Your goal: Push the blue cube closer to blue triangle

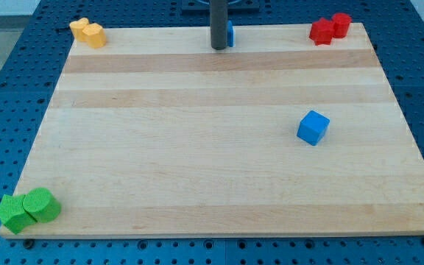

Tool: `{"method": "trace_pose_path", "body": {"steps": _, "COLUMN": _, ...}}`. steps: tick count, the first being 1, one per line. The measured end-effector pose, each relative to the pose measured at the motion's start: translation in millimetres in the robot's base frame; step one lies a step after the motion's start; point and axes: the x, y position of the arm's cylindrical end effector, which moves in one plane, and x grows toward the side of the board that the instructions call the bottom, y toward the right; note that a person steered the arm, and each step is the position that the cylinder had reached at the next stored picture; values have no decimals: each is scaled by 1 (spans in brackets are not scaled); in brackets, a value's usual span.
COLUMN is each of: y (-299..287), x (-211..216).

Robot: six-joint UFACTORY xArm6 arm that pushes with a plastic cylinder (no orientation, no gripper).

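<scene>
The blue cube [313, 127] lies on the wooden board [197, 147], right of the middle. A second blue block [230, 33], most likely the blue triangle, sits at the board's top edge near the middle; the rod hides most of it, so its shape does not show. My tip [218, 47] stands at the top edge, touching or just left of that hidden blue block. The tip is far from the blue cube, up and to the left of it.
Two yellow blocks [88, 32] sit in the top left corner. Two red blocks [330, 29] sit in the top right corner. Two green blocks [26, 210] sit in the bottom left corner. A blue pegboard table [6, 88] surrounds the board.
</scene>
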Motion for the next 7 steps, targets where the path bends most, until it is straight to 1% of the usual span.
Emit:
{"method": "trace_pose_path", "body": {"steps": 1, "y": -6, "x": -1}}
{"method": "trace_pose_path", "body": {"steps": 2, "y": -11, "x": 27}}
{"method": "trace_pose_path", "body": {"steps": 5, "y": -6, "x": 192}}
{"method": "trace_pose_path", "body": {"steps": 7, "y": 29, "x": 272}}
